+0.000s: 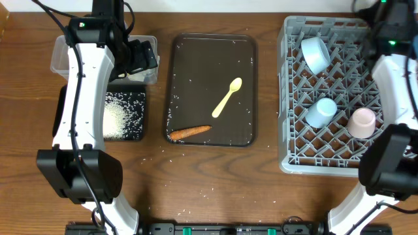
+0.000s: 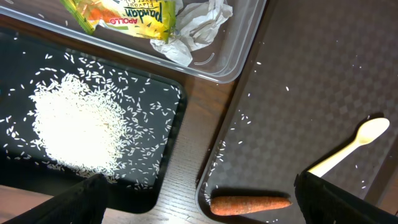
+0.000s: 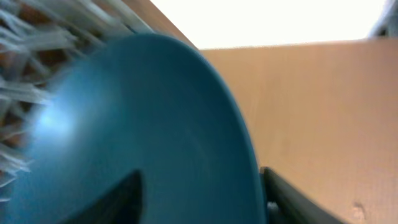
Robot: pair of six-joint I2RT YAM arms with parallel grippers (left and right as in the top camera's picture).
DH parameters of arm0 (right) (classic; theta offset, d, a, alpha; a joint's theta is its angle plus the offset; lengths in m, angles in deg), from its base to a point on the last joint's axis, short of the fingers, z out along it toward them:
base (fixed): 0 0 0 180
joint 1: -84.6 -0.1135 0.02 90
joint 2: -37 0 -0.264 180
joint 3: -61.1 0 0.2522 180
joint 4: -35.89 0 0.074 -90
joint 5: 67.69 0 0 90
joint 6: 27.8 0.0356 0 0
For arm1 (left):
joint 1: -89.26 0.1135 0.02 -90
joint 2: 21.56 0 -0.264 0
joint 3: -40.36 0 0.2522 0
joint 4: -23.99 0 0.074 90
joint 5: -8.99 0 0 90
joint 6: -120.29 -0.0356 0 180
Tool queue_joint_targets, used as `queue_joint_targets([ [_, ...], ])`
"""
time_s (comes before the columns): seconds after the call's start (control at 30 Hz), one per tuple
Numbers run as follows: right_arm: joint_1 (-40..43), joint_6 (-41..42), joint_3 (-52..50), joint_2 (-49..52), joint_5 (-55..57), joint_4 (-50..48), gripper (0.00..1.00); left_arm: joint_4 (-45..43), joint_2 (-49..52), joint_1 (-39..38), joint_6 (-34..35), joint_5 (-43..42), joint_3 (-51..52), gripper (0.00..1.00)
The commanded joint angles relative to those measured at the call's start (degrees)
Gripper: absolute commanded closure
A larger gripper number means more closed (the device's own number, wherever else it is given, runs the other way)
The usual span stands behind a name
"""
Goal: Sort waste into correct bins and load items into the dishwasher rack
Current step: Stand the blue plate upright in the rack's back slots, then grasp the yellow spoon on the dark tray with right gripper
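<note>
My left gripper (image 1: 140,60) (image 2: 199,208) is open and empty, above the gap between the shallow black tray (image 1: 144,121) (image 2: 160,180) and the serving tray. The black tray holds a heap of white rice (image 1: 116,117) (image 2: 74,130). The clear tub (image 1: 62,55) (image 2: 236,59) holds the yellow-green wrapper (image 2: 124,12) and crumpled white paper (image 2: 196,25). The orange carrot (image 1: 189,132) (image 2: 249,203) and yellow spoon (image 1: 227,96) (image 2: 354,142) lie on the serving tray. My right gripper (image 1: 385,23) (image 3: 205,199) is opening beside the dark blue plate (image 3: 137,124) at the grey rack's (image 1: 287,98) far right corner.
The dark brown serving tray (image 1: 196,72) (image 2: 298,93) carries scattered rice grains. The rack holds a light blue bowl (image 1: 315,53), a small light blue cup (image 1: 321,112) and a pink cup (image 1: 361,122). A few grains lie on the wooden table near the front.
</note>
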Motion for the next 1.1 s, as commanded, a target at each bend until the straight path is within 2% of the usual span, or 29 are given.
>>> queue_joint_targets([
  [0.0, -2.5, 3.7, -1.3, 2.0, -2.2, 0.6, 0.32, 0.0, -1.0, 0.0, 0.3, 0.1, -0.9, 0.02],
  [0.07, -3.5, 5.5, -1.3, 2.0, -2.2, -0.3, 0.21, 0.0, -1.0, 0.0, 0.3, 0.1, -0.9, 0.02],
  [0.13, -4.1, 8.9, -1.3, 2.0, -2.1, -2.0, 0.15, 0.0, -1.0, 0.0, 0.3, 0.1, -0.9, 0.02],
  [0.3, -4.9, 16.9, -1.3, 1.0, -2.2, -5.3, 0.11, 0.0, -1.0, 0.0, 0.3, 0.1, -0.9, 0.02],
  [0.53, -6.7, 20.5, -1.3, -5.3, -9.7, -7.0, 0.05, 0.0, -1.0, 0.0, 0.3, 0.1, -0.9, 0.02],
  [0.63, -8.3, 27.5, -1.3, -9.1, -19.0, -5.0, 0.06, 0.0, -1.0, 0.0, 0.3, 0.1, -0.9, 0.02],
  [0.7, -9.9, 34.7, -1.3, -11.9, -32.8, 0.0, 0.05, 0.0, -1.0, 0.0, 0.3, 0.1, -0.9, 0.02],
  [0.8, -12.0, 38.1, -1.3, -14.7, -51.5, 7.9, 0.02, 0.0, -1.0, 0.0, 0.3, 0.1, -0.9, 0.02],
  [0.87, -13.3, 41.0, -1.3, -15.5, -62.3, 10.5, 0.09, 0.0, -1.0, 0.0, 0.3, 0.1, -0.9, 0.02],
  [0.9, -14.1, 46.1, -1.3, -15.5, -69.3, 10.8, 0.07, 0.0, -1.0, 0.0, 0.3, 0.1, -0.9, 0.02],
  [0.97, -15.6, 54.7, -1.4, -14.6, -75.5, 10.9, 0.03, 0.0, -1.0, 0.0, 0.3, 0.1, -0.9, 0.02],
  [1.0, -16.9, 59.3, -1.4, -13.8, -76.4, 11.4, 0.04, 0.0, -1.0, 0.0, 0.3, 0.1, -0.9, 0.02],
  [1.07, -20.2, 63.2, -1.7, -11.6, -75.2, 12.9, 0.09, 0.0, -1.0, 0.0, 0.3, 0.1, -0.9, 0.02],
])
